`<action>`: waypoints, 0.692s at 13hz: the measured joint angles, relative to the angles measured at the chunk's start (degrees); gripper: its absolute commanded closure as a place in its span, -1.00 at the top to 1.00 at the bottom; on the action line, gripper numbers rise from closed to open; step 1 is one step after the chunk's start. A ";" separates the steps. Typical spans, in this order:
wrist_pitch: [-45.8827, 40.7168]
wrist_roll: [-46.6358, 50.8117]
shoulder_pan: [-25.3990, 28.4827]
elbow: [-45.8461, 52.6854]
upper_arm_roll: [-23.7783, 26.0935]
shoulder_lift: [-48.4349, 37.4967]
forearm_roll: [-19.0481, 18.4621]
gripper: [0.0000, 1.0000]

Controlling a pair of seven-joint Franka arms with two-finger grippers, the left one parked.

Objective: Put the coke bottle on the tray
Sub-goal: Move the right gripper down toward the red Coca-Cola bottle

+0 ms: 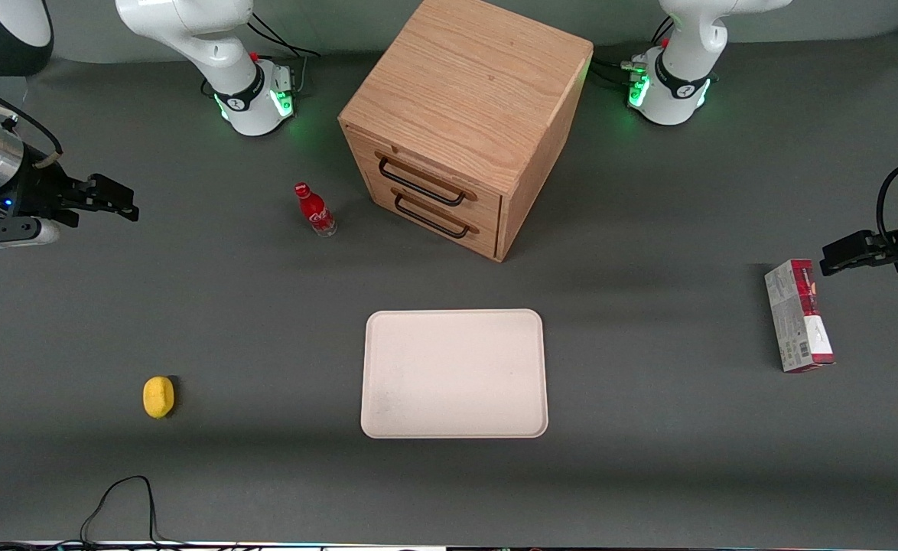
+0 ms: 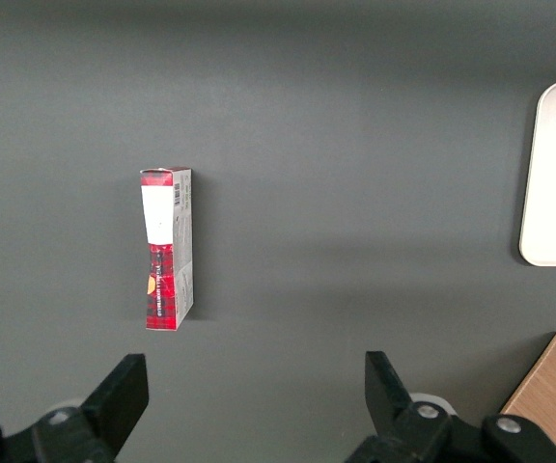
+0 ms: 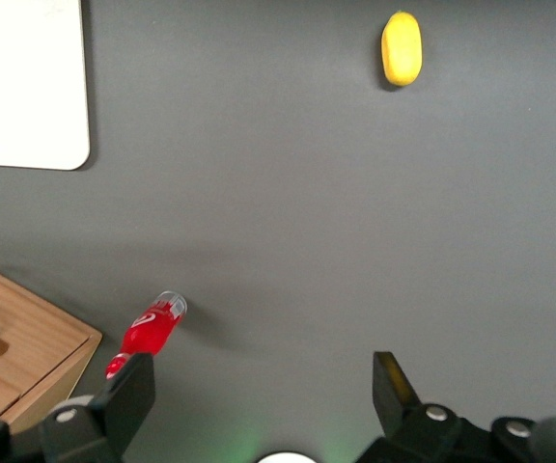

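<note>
The coke bottle (image 1: 313, 209), small and red with a red cap and a clear base, stands upright on the grey table beside the wooden drawer cabinet (image 1: 464, 122). It also shows in the right wrist view (image 3: 150, 331). The cream tray (image 1: 454, 373) lies flat, nearer the front camera than the cabinet, with nothing on it; one corner of it shows in the right wrist view (image 3: 27, 87). My right gripper (image 1: 105, 197) hovers above the table at the working arm's end, well apart from the bottle. In the wrist view it (image 3: 259, 386) is open wide and empty.
A yellow lemon-like object (image 1: 158, 397) lies near the working arm's end, nearer the front camera. A red-and-white carton (image 1: 798, 315) lies toward the parked arm's end. A black cable (image 1: 116, 505) loops at the table's front edge.
</note>
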 measured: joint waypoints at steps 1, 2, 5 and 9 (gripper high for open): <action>-0.60 0.00 -0.02 0.40 -0.02 0.09 0.08 1.00; -0.89 0.00 -0.03 0.51 -0.10 0.14 0.14 1.00; -0.93 0.00 -0.11 0.57 -0.30 0.49 0.27 1.00; -1.25 0.00 0.27 0.59 0.00 0.70 0.49 1.00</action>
